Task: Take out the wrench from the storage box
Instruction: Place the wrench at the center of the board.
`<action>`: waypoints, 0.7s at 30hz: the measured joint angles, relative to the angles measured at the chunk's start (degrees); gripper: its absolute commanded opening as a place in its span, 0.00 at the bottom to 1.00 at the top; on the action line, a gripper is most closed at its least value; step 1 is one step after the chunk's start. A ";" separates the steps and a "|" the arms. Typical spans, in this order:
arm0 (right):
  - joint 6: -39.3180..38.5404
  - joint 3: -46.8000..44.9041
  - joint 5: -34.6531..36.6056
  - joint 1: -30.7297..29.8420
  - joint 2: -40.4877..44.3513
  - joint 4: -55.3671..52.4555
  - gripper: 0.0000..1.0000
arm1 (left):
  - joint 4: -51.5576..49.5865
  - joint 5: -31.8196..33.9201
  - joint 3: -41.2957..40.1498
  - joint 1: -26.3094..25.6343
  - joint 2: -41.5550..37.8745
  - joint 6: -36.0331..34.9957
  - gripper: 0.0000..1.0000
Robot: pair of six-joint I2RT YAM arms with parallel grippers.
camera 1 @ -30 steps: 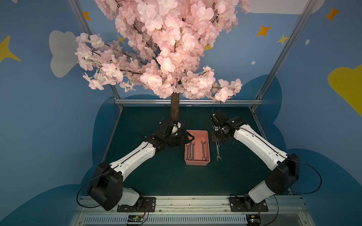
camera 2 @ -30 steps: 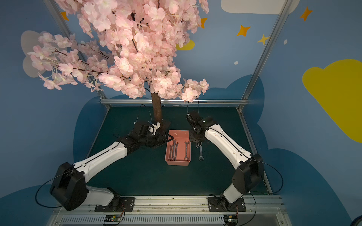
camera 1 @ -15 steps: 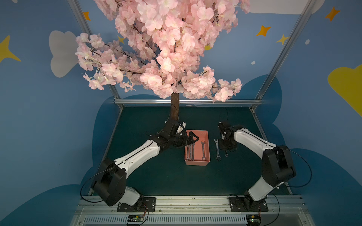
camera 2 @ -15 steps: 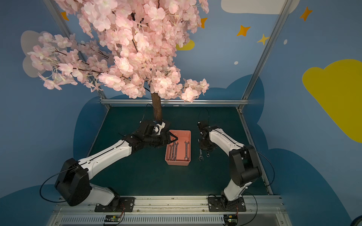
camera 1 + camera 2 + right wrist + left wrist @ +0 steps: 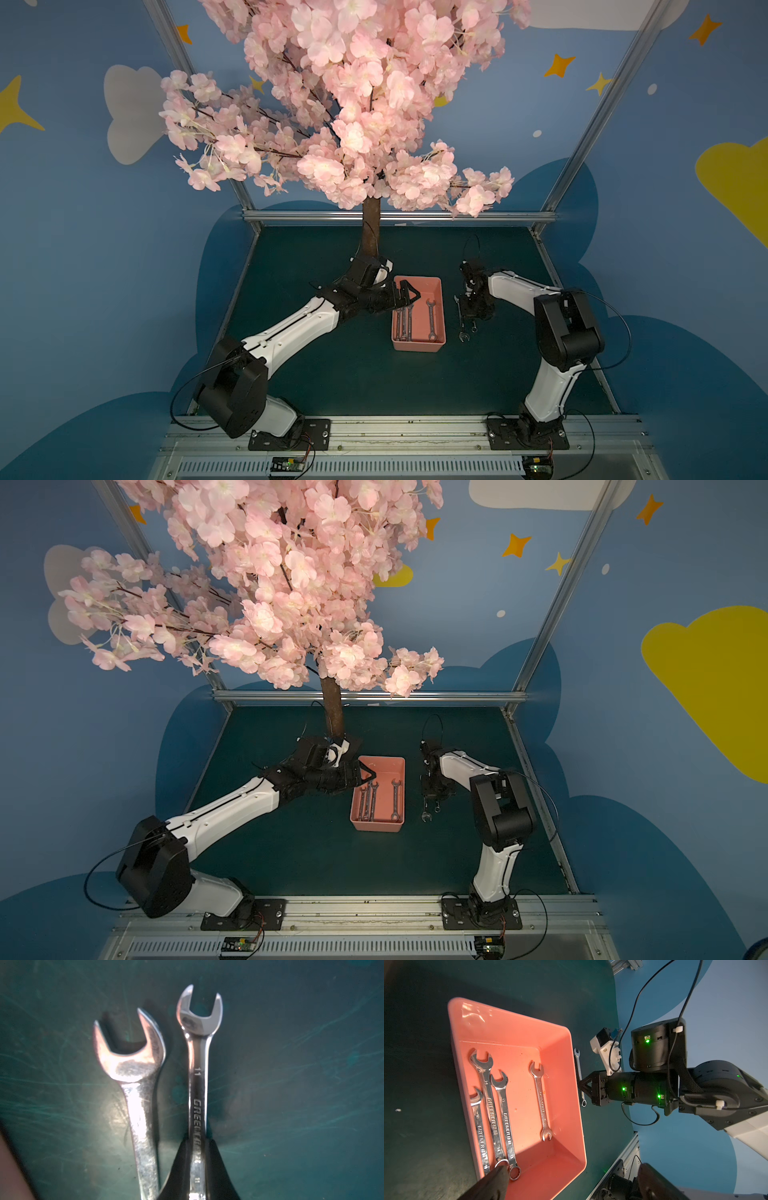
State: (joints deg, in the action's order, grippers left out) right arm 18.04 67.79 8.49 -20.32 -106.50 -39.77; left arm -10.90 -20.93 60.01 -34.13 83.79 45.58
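Note:
The salmon-pink storage box (image 5: 419, 347) (image 5: 377, 826) (image 5: 508, 1014) sits mid-table with several silver wrenches (image 5: 488, 1093) lying in it. To its right, one wrench (image 5: 460, 318) (image 5: 137, 1088) lies on the green mat. My right gripper (image 5: 473, 318) (image 5: 197, 1142) is low beside it. It is shut on a slimmer wrench (image 5: 198, 1088) marked 11, parallel to the lying one; contact with the mat cannot be told. My left gripper (image 5: 407, 296) (image 5: 571, 1184) hovers open over the box's far left corner, holding nothing.
The brown tree trunk (image 5: 370, 237) stands just behind my left wrist, with pink blossom branches (image 5: 353, 124) overhead. Aluminium frame rails (image 5: 399, 216) border the mat at the back and sides. The arms' base rail (image 5: 407, 432) runs along the front.
My right gripper has come down and forward with its wrench, ending beside the wrench on the mat. My left gripper has slid right, over the box's corner.

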 measured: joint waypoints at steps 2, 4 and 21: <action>-0.02 0.52 0.04 -0.04 -0.35 -0.42 0.16 | -0.13 0.00 0.00 0.02 0.00 -0.15 1.00; -0.02 0.70 0.28 -0.28 -0.50 -0.68 0.19 | -0.22 -0.02 0.00 0.09 0.00 -0.22 1.00; 0.70 5.64 2.67 -3.17 8.76 -11.26 0.36 | -0.44 -0.04 0.31 0.37 0.79 -0.39 1.00</action>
State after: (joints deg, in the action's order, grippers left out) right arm 18.74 73.43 11.16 -23.49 -97.73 -51.03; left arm -11.33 -20.97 60.31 -33.76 84.58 45.19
